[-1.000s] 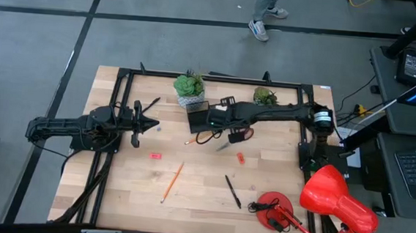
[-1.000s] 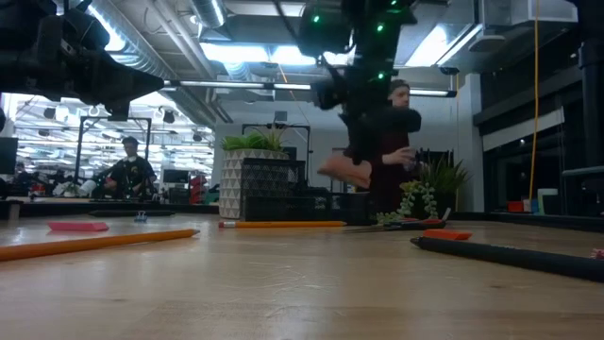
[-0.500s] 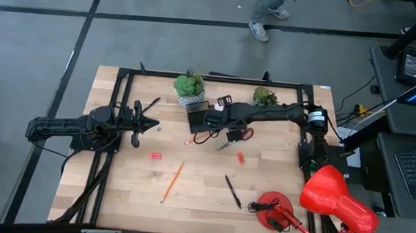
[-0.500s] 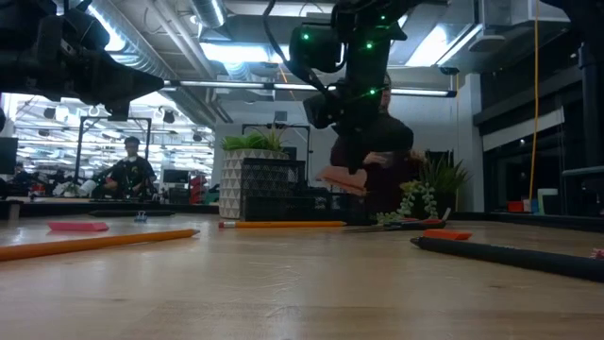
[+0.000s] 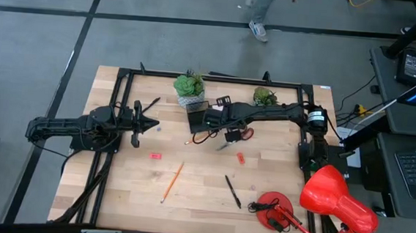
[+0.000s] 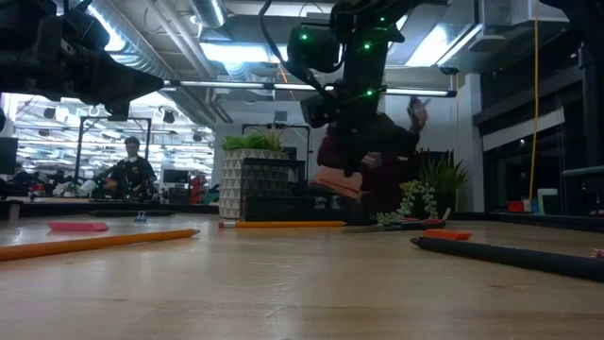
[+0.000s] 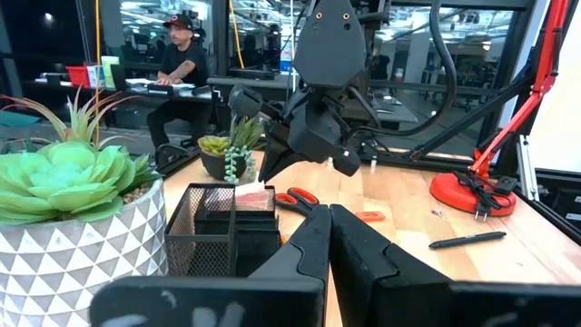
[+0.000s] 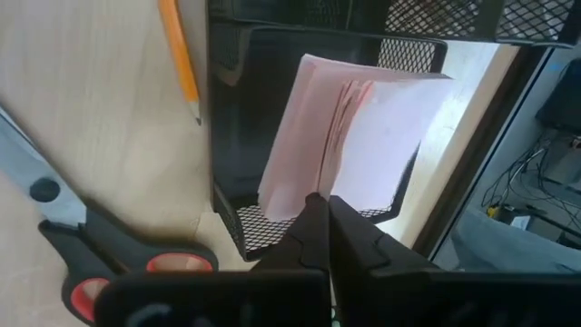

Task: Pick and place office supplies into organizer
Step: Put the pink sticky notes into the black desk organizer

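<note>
I hold the right pincer point(image 8: 320, 238) pinching the sticky-note pad point(image 8: 349, 141) over the organizer point(image 7: 227, 238); scissors point(image 8: 86, 245), pencils, pen point(image 5: 233, 191), erasers remain on desk point(image 5: 195, 196).

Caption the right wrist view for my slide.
Right gripper holds the pink pad over the organizer, scissors and pencil beside it.

Wooden table point(image 5: 202, 197) bears organizer point(image 5: 197, 116), scissors point(image 5: 208, 137), pencil point(image 5: 172, 181), pen point(image 5: 232, 191).

Sticky-note pad point(image 8: 352, 136) hangs over the organizer point(image 8: 238, 109), scissors point(image 8: 86, 245) beside it.
</note>
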### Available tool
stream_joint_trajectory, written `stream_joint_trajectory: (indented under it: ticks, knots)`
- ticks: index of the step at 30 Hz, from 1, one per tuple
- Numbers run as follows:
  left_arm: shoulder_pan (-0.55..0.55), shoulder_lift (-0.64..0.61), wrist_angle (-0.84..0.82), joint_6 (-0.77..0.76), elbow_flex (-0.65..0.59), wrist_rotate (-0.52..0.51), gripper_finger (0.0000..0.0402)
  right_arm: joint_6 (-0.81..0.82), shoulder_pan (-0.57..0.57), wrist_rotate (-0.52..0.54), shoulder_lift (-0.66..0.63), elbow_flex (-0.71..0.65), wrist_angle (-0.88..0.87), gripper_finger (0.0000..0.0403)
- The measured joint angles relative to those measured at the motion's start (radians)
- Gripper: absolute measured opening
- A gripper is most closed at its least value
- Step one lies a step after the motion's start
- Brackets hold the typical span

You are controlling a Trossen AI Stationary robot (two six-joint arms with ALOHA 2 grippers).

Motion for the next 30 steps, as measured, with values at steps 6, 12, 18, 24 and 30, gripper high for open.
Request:
stream_joint_trajectory:
  ticks: [6, 12, 18, 24, 30]
  knots:
    - [0.000, 0.000, 0.000, 0.000, 0.000, 0.000, 0.0004, 0.001, -0.015, -0.017, 0.000, 0.000, 0.008, 0.0000]
    - [0.000, 0.000, 0.000, 0.000, 0.000, 0.000, 0.0004, 0.003, -0.018, -0.022, 0.000, 0.000, 0.010, 0.0000]
    - [0.000, 0.000, 0.000, 0.000, 0.000, 0.000, 0.0004, 0.003, -0.017, -0.047, 0.014, -0.002, 0.009, 0.0000]
    - [0.000, 0.000, 0.000, -0.003, 0.000, 0.000, 0.0004, 0.000, -0.019, -0.044, 0.022, -0.015, 0.022, 0.0000]
    - [0.000, 0.000, 0.000, -0.003, 0.000, 0.000, 0.0004, 0.000, -0.030, -0.042, 0.030, -0.049, 0.028, 0.0000]
